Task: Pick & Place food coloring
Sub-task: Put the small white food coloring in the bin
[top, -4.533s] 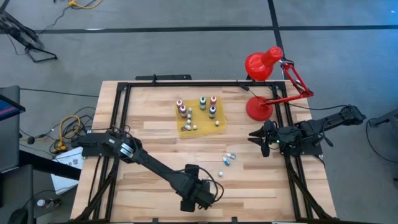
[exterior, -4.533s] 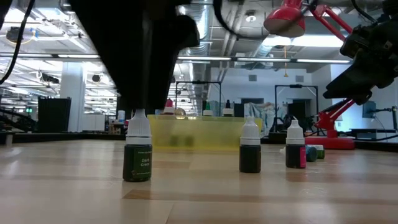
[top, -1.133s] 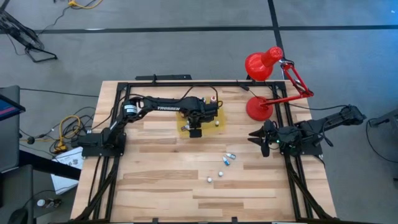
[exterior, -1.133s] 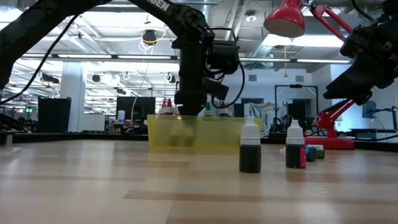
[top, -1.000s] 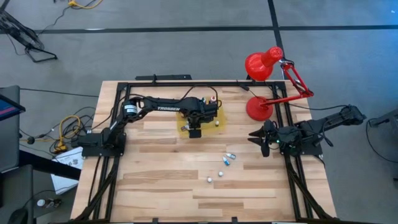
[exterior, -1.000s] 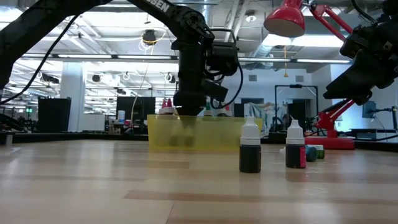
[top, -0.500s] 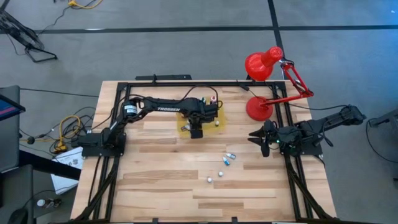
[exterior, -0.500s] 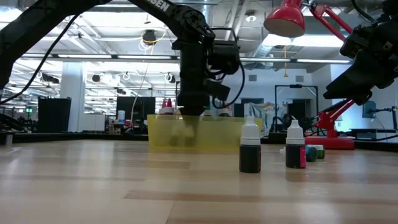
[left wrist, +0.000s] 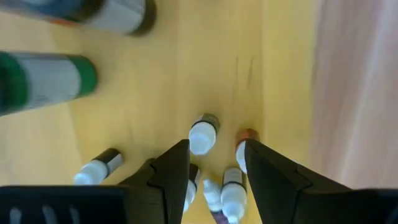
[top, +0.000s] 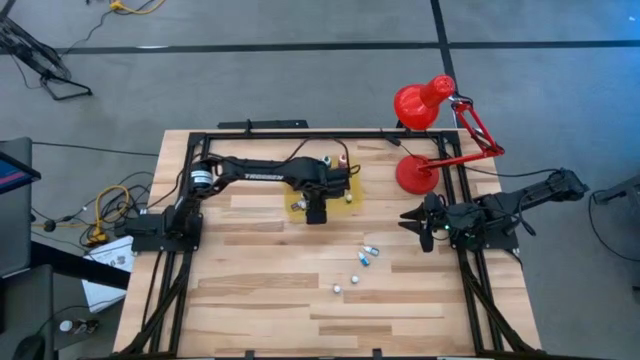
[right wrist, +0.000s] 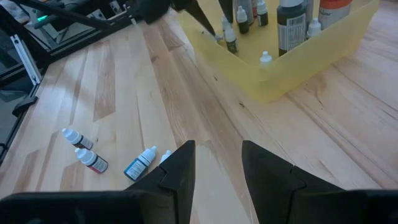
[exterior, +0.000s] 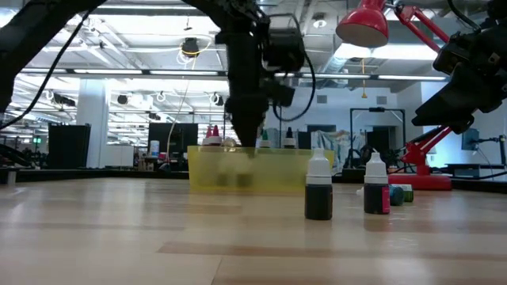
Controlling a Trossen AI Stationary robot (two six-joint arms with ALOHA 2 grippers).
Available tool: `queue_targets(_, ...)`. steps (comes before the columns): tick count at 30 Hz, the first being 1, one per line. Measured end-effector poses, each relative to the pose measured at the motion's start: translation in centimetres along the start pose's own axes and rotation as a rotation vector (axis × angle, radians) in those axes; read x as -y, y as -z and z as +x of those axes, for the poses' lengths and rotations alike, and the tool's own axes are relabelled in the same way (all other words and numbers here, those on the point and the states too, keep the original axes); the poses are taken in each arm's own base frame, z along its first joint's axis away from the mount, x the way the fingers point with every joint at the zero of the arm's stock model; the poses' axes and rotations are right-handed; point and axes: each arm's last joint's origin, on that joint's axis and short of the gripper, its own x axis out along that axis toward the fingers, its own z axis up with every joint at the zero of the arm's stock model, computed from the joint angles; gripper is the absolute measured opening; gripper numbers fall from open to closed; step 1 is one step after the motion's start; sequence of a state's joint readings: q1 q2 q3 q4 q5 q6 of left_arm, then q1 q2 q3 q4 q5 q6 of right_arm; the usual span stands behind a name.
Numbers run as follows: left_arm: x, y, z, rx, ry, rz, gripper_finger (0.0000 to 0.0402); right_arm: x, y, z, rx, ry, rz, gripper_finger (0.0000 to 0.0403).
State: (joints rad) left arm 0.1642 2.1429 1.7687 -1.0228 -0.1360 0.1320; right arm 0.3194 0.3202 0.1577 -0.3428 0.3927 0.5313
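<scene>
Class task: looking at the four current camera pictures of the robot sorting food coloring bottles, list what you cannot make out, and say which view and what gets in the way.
- High view: the left gripper covers part of the yellow tray, hiding bottles beneath.
- Low view: the tray's cloudy front wall blurs the bottles behind it.
- Left wrist view: the fingers hide the lower bottles; big bottles are cut by the edge.
- Right wrist view: labels on the loose bottles are too small.

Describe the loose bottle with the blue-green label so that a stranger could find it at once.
From the red lamp, look across the bare wood beside the yellow tray: four loose bottles sit there. Two stand and two lie flat, nearer the right end effector. It is the flat bottle with the blue-green label; no neighbour has that colour.
</scene>
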Motion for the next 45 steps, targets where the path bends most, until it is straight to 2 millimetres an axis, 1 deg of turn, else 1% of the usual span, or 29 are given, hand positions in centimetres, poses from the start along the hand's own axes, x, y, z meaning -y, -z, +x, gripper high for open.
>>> queue_targets(7,0.5,0.2,-4.2,0.112,-0.008,-0.024,0.0149,0.0,0.0,0.0,0.0,0.0,0.0,0.0122)
queue_targets(12,2.4,-0.4,-6.3,0.239,-0.003,-0.009,0.0149,0.0,0.0,0.0,0.0,0.0,0.0,0.0122)
queue_targets(20,7.9,-2.1,-8.1,0.454,0.053,0.068,0.0149,0.0,0.0,0.0,0.0,0.0,0.0,0.0122)
queue_targets(24,11.1,-2.3,-8.9,0.52,0.094,0.08,0.0149,0.0,0.0,0.0,0.0,0.0,0.0,0.0122)
queue_targets(27,13.6,-1.9,-9.4,0.534,0.134,0.084,0.0149,0.0,0.0,0.0,0.0,0.0,0.0,0.0122)
queue_targets(32,17.6,-1.2,-9.3,0.52,0.186,0.091,0.0149,0.0,0.0,0.0,0.0,0.001,0.0,0.0122)
queue_targets(34,19.2,-1.3,-8.8,0.538,0.205,0.094,0.0148,0.0,0.0,0.0,0.0,0.0,0.0,0.0122)
queue_targets(38,22.0,-0.8,-7.4,0.508,0.199,0.14,0.0148,0.0,0.0,0.0,-0.003,0.002,-0.001,0.0122)
queue_targets(41,23.6,-0.4,-6.3,0.489,0.212,0.16,0.0148,0.0,0.0,0.0,-0.004,0.003,-0.001,0.0122)
queue_targets(45,24.6,-0.1,-5.7,0.475,0.192,0.136,0.0148,0.0,0.1,0.1,-0.012,0.008,-0.005,0.0122)
